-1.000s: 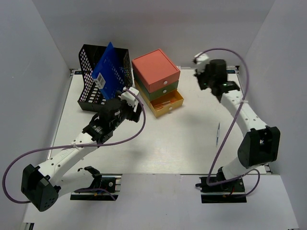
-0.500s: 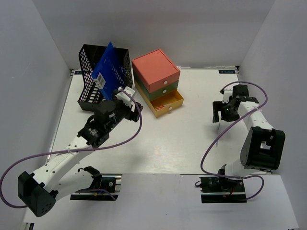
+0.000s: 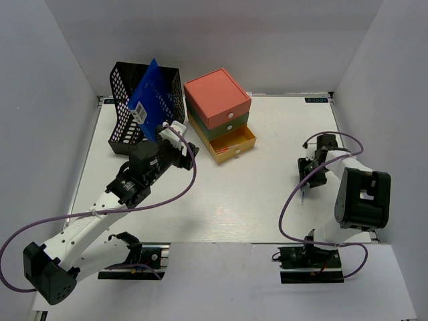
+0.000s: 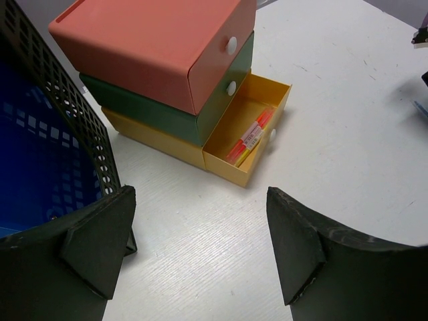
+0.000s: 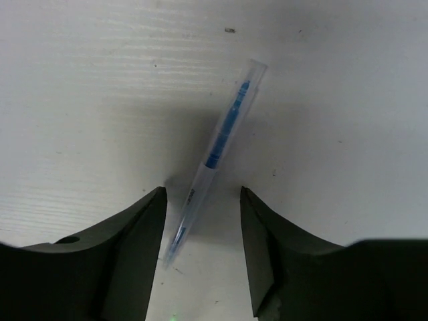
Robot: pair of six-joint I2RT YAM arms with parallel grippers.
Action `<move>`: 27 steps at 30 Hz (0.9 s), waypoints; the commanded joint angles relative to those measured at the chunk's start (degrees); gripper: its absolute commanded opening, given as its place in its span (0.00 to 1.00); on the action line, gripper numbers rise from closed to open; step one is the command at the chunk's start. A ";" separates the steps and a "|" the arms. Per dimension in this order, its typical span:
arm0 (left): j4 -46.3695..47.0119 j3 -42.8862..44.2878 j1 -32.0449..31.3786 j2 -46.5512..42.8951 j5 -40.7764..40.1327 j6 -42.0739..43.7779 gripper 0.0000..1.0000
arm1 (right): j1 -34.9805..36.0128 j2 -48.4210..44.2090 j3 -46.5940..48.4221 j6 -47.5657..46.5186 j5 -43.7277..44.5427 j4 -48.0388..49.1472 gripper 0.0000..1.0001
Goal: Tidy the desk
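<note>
A clear pen with blue ink [image 5: 217, 144] lies on the white desk [image 3: 247, 200], right of centre. My right gripper [image 5: 202, 194] is down over it and open. The pen's lower end sits in the gap, closer to the left finger [image 5: 134, 234], and neither finger grips it. From above, the right gripper [image 3: 309, 175] hides most of the pen. My left gripper [image 4: 200, 200] hovers open and holds nothing, in front of the drawer box; in the top view this left gripper [image 3: 179, 148] is beside the black basket.
The drawer box [image 3: 217, 100] has a coral top, a green middle and an open yellow bottom drawer [image 4: 244, 134] holding red-orange pens [image 4: 251, 137]. A black mesh basket [image 3: 127, 100] with a blue folder [image 3: 154, 93] stands at the back left.
My right arm swung from the back right down to the pen. Its jaws opened wide, then narrowed around it. The left arm edged slightly forward.
</note>
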 commanded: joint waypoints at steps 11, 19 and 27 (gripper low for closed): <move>1.15 -0.27 0.19 -1.39 -0.43 0.01 0.88 | 2.46 4.34 -6.46 0.34 8.44 10.14 0.22; 1.24 -0.44 0.19 -1.04 -0.43 0.19 0.89 | 3.95 4.86 7.14 -14.06 -16.05 0.39 0.00; 1.24 -0.62 0.19 -0.34 -0.78 0.89 0.89 | 16.51 1.18 17.10 -45.74 -21.65 3.68 0.00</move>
